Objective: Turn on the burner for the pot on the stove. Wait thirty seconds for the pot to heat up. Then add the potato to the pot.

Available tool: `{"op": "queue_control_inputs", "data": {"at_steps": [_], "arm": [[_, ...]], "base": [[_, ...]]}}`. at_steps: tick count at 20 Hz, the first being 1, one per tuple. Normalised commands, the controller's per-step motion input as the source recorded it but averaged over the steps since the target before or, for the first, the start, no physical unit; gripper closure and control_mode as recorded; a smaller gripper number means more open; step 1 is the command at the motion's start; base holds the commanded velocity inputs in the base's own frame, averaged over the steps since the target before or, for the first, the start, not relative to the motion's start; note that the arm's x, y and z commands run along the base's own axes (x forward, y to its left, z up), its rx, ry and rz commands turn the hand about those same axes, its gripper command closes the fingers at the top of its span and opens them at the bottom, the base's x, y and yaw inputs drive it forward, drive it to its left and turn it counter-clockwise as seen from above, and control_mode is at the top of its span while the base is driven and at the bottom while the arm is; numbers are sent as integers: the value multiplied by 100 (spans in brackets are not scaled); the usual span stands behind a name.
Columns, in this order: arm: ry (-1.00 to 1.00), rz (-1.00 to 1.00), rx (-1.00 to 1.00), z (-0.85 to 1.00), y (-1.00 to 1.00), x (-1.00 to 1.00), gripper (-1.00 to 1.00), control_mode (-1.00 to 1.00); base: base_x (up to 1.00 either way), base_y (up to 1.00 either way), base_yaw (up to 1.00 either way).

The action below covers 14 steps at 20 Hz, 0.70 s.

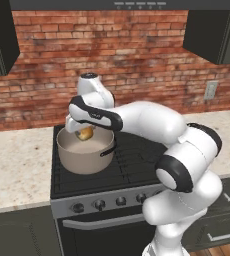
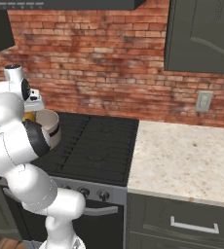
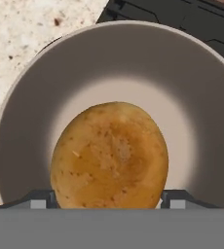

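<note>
Potato (image 1: 86, 133) hangs between the two dark finger tips of the gripper (image 1: 85, 134), right over the mouth of the pot (image 1: 85, 156); the jaws stand wide and press on its two sides, so the pincer is pinching the potato. The white arm (image 1: 152, 125) rises from the lower right of the left base view, bends at a dark elbow, and reaches out level to the left, with the hand turned straight down above the pot. On the hand view the potato (image 3: 109, 155) shows against the pot's pale bare bottom (image 3: 182, 131), with grey walls around it. It is a golden-brown oval with small dark specks. The pot sits on the front left grate of the stove (image 1: 132, 165), its short dark handle pointing right
</note>
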Motion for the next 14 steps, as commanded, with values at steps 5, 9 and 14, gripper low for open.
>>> {"op": "queue_control_inputs", "data": {"at_steps": [5, 9, 14], "arm": [[5, 0, 0, -21, 2, 4, 100, -100], [0, 0, 0, -15, 0, 0, 100, -100], [0, 0, -2, -11, 0, 0, 100, -100]], "base": [[0, 0, 0], [0, 0, 0], [0, 0, 0]]}}
